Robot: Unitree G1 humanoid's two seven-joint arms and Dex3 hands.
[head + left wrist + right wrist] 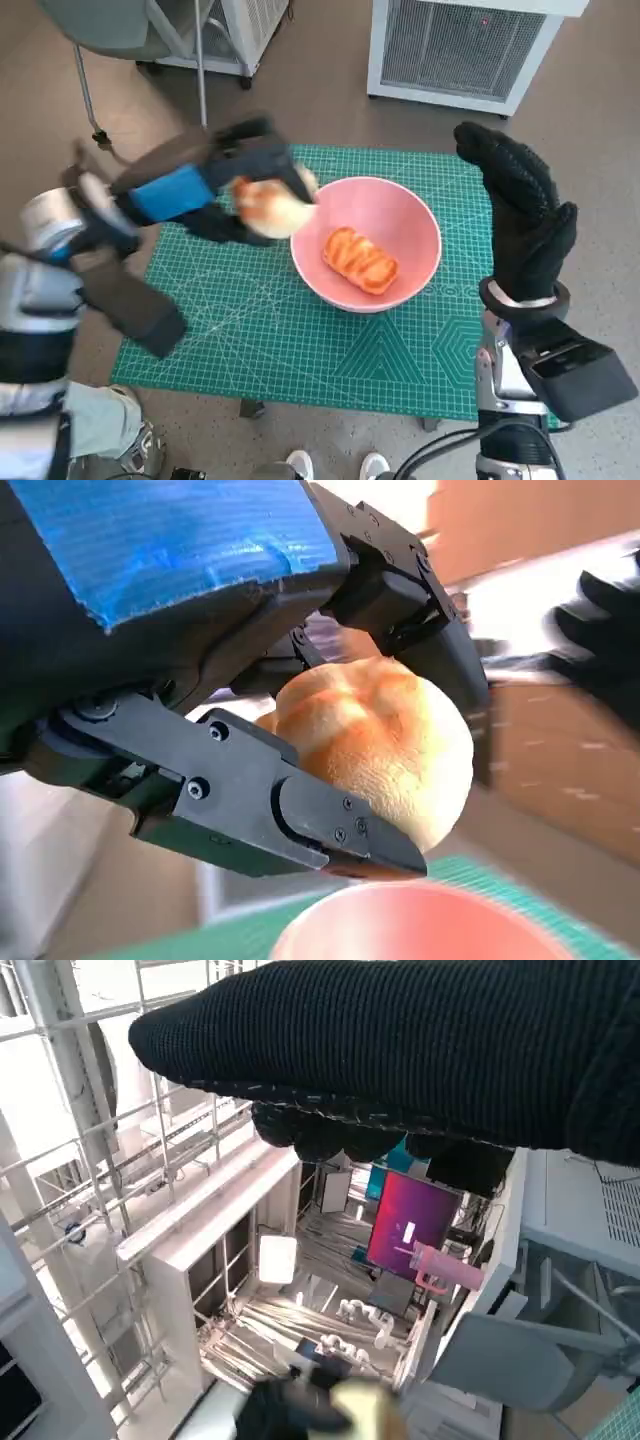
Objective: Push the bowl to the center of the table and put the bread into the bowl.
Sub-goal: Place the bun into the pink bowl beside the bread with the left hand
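A pink bowl [400, 215] stands near the middle of the green cutting mat [300, 340], with one striped bread roll [360, 259] lying inside it. My left hand [215, 180] holds a pale round bread roll [268, 207] just over the bowl's left rim. In the left wrist view the black fingers [300, 820] clamp that roll [380, 745] above the pink rim [420, 920]. My right hand [520, 215], in its black glove, is raised at the bowl's right side with fingers spread, holding nothing. The glove [400, 1050] covers the upper part of the right wrist view.
A white ventilated cabinet [460, 45] stands behind the table, another white unit [235, 30] and a chair base [100, 40] at the back left. Shoes [335, 465] of a person show below the table's near edge. The mat covers the tabletop.
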